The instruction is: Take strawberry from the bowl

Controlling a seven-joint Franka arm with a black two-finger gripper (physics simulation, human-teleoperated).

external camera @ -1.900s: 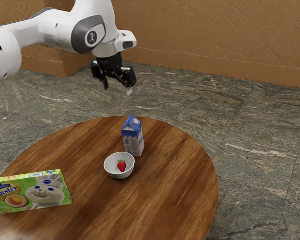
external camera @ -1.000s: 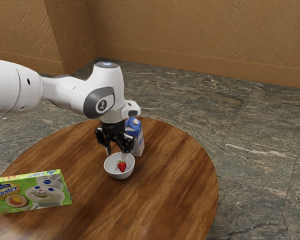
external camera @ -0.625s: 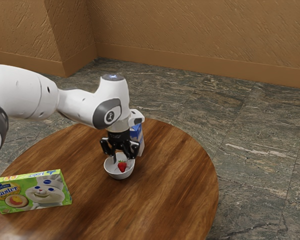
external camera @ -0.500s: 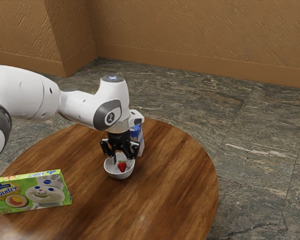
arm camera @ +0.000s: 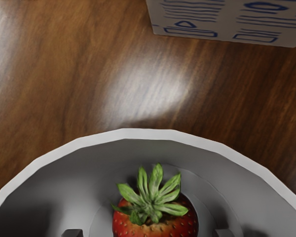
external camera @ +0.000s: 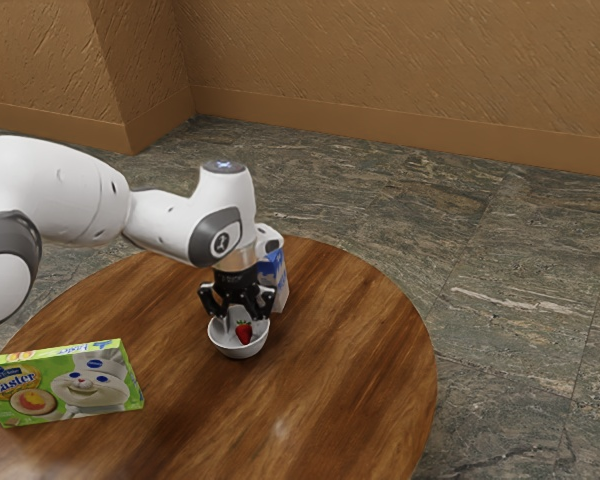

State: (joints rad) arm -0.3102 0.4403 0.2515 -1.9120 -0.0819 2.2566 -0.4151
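1. Down a little since the frame just before, the end effector (external camera: 244,318) has come closer to the bowl (external camera: 238,352), and the white arm (external camera: 165,218) has shifted with it. The bowl, the carton and the box have kept their places.
2. I have the end effector open wide over the bowl's inside, holding nothing. Its fingers (arm camera: 72,233) stand on two opposite sides of the strawberry (external camera: 244,334), and the wrist view shows me a gap on each side of the fruit. I can't tell exactly how far down inside the bowl the tips reach.
3. My target, the strawberry, is inside the bowl, red with its green leaves on. Those leaves spread toward the side of the bowl where the carton is.
4. Near the bowl, on its far side from the exterior camera and a touch toward the exterior view's right, the blue and white carton (external camera: 280,288) stands upright, apart from the rim and partly hidden behind the end effector.
5. Well apart from the bowl, toward the exterior view's left, I see the green Easter box (external camera: 88,388) standing on a long edge.
6. Under the bowl is the round wooden tabletop (external camera: 340,390).
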